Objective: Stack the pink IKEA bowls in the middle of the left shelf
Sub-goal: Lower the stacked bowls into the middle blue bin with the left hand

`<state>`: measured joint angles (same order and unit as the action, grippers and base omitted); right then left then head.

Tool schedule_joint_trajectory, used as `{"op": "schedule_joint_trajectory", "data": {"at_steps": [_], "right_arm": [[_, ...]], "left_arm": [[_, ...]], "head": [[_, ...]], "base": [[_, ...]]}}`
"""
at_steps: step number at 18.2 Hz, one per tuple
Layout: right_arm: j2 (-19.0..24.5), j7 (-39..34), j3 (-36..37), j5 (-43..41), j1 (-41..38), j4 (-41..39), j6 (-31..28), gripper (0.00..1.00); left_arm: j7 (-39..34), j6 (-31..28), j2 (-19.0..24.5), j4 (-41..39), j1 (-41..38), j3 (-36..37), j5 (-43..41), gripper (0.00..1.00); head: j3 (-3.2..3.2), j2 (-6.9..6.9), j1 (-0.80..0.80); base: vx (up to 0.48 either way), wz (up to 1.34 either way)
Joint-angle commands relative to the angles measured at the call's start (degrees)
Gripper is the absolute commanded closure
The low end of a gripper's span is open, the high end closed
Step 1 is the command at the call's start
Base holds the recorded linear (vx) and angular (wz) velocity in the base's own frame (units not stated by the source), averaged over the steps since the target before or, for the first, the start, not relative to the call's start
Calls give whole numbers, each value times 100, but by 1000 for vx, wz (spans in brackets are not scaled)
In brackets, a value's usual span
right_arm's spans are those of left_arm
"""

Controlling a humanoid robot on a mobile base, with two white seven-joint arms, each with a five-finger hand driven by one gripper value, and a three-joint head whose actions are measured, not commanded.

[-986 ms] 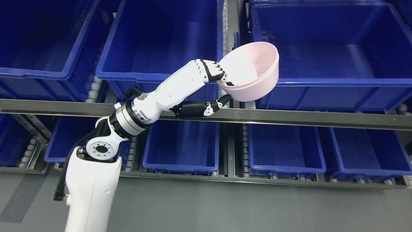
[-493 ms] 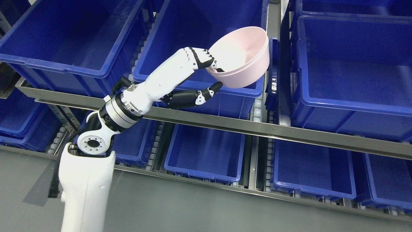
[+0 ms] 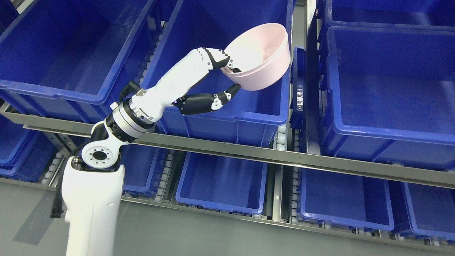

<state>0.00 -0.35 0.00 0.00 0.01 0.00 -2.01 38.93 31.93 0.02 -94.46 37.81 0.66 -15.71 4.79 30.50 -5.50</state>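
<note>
The whole view has swung since a second ago, so the camera has moved; even so, the bowl [image 3: 258,56] now hangs over the middle bin [image 3: 227,67] of the upper shelf, where earlier it sat in front of the gap between the middle and right bins. The left hand [image 3: 220,76] grips the bowl by its near rim: black-tipped fingers [image 3: 216,58] hook over the edge into the inside, and the thumb [image 3: 227,96] presses the outer wall from below. The bowl tilts, its mouth turned up and toward the camera, its base well above the bin floor.

The bowl's far side is near the bin's right wall; left of it the bin stands open and bare. A narrow metal upright [image 3: 300,71] parts this bin from the right bin [image 3: 387,96]. The left bin [image 3: 60,64] lies just beside the middle one, a roller track between them. A steel rail [image 3: 284,158] runs across the shelf front below the forearm.

The bowl is smooth, matte pale pink plastic, round with a thin rim. The bins are glossy blue plastic, rectangular, with rolled lips. The arm is white shell with black joints and a ribbed metal wrist ring. Lower bins [image 3: 222,181] sit on the shelf beneath, above a grey floor.
</note>
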Motion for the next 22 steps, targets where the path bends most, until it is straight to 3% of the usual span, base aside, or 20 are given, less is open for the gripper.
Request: {"op": "schedule_joint_trajectory", "data": {"at_steps": [1, 5, 10, 17, 22], "right_arm": [[-100, 0, 62, 0, -10, -193, -1, 0], [-100, 0, 62, 0, -10, -193, -1, 0], [-100, 0, 62, 0, -10, -193, -1, 0], [-100, 0, 62, 0, -10, -193, -1, 0], [-100, 0, 62, 0, -10, -193, -1, 0]], "left_arm": [[-8, -817, 331, 67, 217, -110, -229, 93], [-8, -1416, 761, 778, 858, -241, -827, 92], [1, -1717, 1193, 868, 799, -689, -811, 92], [-8, -1717, 1036, 1517, 736, -93, -837, 92], [-78, -1699, 333, 1991, 649, 356, -872, 89]], "head": [[0, 0, 0], [0, 0, 0], [0, 0, 0], [0, 0, 0], [0, 0, 0]], "base": [[144, -134], [119, -139], [67, -85], [31, -17], [0, 0]]}}
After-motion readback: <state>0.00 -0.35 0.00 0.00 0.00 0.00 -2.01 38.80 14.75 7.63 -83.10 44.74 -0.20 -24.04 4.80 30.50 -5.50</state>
